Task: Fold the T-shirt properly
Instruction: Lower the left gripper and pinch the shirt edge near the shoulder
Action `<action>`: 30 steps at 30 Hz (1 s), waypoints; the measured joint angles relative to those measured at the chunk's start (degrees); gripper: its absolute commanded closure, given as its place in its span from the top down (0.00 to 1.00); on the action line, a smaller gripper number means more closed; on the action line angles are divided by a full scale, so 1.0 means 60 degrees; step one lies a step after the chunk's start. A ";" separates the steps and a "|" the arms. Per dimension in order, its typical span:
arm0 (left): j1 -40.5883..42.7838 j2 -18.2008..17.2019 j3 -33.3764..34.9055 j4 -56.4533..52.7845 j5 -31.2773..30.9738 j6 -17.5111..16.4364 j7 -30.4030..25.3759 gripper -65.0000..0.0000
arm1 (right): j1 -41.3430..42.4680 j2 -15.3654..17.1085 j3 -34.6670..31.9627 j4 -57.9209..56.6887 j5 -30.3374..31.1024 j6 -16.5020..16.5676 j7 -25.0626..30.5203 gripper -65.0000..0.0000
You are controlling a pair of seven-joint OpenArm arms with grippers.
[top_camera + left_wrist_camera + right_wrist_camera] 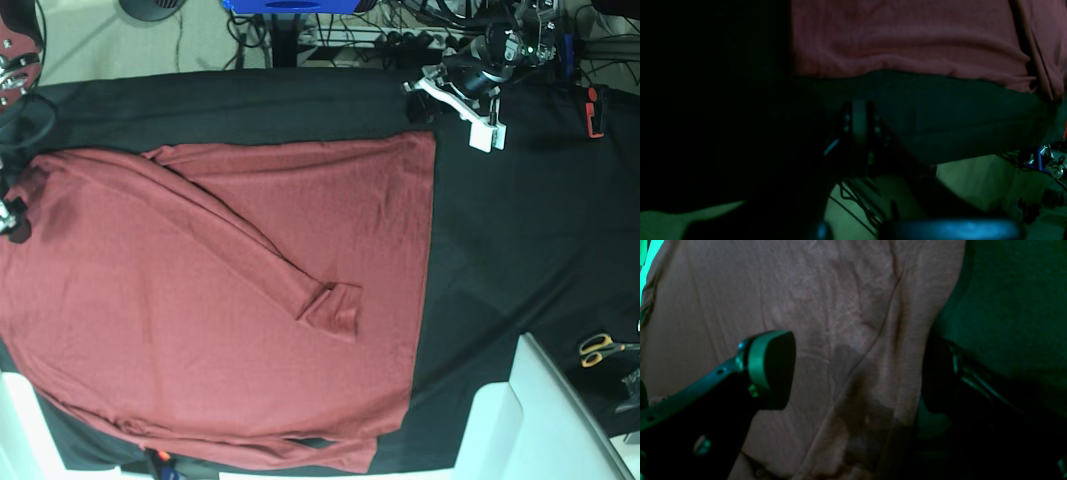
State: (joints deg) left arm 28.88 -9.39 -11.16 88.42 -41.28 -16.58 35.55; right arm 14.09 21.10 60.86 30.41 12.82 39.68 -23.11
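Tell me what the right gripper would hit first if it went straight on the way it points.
Probably the shirt: the open right gripper points at its fabric, nothing between. Depth unclear.

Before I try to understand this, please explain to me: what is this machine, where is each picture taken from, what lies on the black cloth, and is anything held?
It is a robot with two arms. The base view looks down on the table; the other two come from cameras on the wrists. A red T-shirt lies spread on the black table cover, one sleeve folded across it. Scissors lie near the edge. The right gripper hovers open above the shirt. The left gripper is shut, beside the shirt's edge. Neither holds anything.
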 measured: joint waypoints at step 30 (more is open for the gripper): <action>-0.0769 0.1555 -0.1865 -0.1177 -0.0597 -0.0525 -0.0219 0.79 | -0.0266 -0.0018 -0.0018 -0.0022 -0.0211 -0.0029 -0.0248 0.00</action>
State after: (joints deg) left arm 24.27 -0.05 -22.35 81.36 -44.86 -19.73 34.24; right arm 12.49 20.99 60.75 30.28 11.55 39.51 -24.60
